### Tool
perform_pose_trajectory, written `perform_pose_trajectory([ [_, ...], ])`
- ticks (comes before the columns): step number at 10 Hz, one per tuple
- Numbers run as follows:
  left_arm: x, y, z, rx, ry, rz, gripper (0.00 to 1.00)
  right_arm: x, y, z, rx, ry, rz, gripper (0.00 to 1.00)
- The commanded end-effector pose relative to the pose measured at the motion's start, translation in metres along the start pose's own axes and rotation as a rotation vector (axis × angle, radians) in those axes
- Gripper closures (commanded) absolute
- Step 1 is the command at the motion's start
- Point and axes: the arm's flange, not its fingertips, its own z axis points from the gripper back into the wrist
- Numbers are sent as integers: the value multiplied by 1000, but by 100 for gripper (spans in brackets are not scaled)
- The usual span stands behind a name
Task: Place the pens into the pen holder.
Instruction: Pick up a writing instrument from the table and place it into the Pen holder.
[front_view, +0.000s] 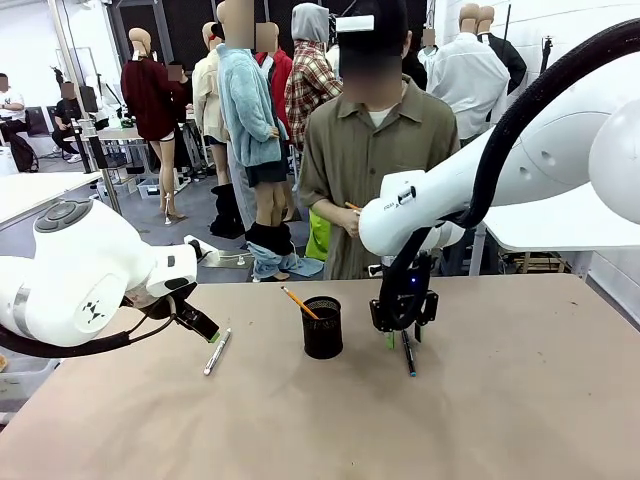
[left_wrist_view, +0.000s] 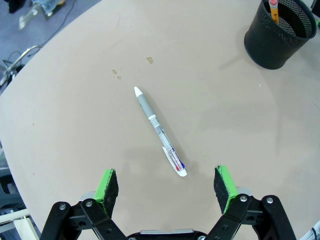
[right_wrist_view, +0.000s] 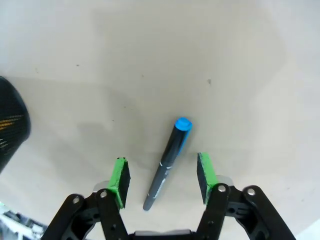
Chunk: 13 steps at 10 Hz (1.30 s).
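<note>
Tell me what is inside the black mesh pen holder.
One yellow pencil leans inside the pen holder, its upper end sticking out above the rim. The mesh wall hides its lower part and the holder's bottom.

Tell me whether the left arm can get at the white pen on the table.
Probably yes. The left gripper is open, with the white pen lying flat on the table just ahead of it; nothing covers the pen, and the pen holder stands well off.

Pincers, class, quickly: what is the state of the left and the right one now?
Left pincer: open, empty, near the white pen.
Right pincer: open, astride the dark pen, not gripping it.
</note>
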Motion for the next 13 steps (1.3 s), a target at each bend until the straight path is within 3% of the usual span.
perform_pose_trajectory([
  [1,-1,2,1,-1,-1,4,0,-10,-1,-1,-37,-32,-36,32],
  [3,-1,2,1,-1,-1,4,0,-10,-1,-3,-36,-49,-30,32],
  [4,-1,2,1,-1,-1,4,0,-11,0,-6,-27,-43,-19,44],
  [7,-1,2,1,-1,-1,4,0,-11,2,-15,-30,-29,-7,100],
  [11,-1,2,1,-1,-1,4,0,-14,3,-11,-51,-37,14,100],
  [13,-1,2,1,-1,-1,4,0,-19,1,1,-40,-96,118,100],
])
